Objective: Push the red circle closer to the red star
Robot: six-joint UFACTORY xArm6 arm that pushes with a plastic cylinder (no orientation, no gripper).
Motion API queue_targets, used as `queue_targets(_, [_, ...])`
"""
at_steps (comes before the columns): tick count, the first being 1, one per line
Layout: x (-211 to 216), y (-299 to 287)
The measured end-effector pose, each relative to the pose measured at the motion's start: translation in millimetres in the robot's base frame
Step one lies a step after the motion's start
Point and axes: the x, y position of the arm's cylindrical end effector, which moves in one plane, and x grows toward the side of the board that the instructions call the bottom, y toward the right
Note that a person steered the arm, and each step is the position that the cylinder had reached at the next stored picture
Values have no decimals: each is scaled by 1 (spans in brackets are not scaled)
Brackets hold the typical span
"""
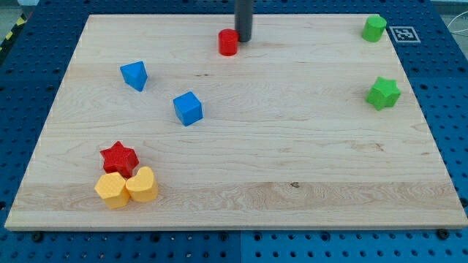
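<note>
The red circle (229, 42) sits near the counter's (292, 168) top edge, a little left of the middle, and the red star (119, 158) lies far off toward the bottom-left corner, touching two yellow blocks (126, 188) that sit just below it. The arm has no jaws at all, so nothing can be released or clenched; it works only through the rod, and the tip (243, 39) stands just to the right of the circle, touching it or nearly so (the exact contact is hard to make out).

To do this step well, the push should run along the line from circle to star, which heads down and to the left. The tip looks better placed a shade higher on the circle's far side, toward the top-right, so that the force points straight at the star rather than merely leftward along the top edge.

Two blue blocks lie near that path: a blue cube (188, 108) and another blue block (134, 75) to its upper left. The line seems to pass close to the cube, so a steady, centred push matters, since a round piece slips off the rod easily. The green blocks (382, 93) at the right edge are well clear.
</note>
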Motion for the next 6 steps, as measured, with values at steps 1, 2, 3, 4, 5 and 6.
queue_targets(1, [0, -36])
queue_targets(2, [1, -42])
queue_targets(3, [6, -41])
queue_targets(4, [27, -40])
queue_targets(5, [60, -38])
queue_targets(6, [83, -38])
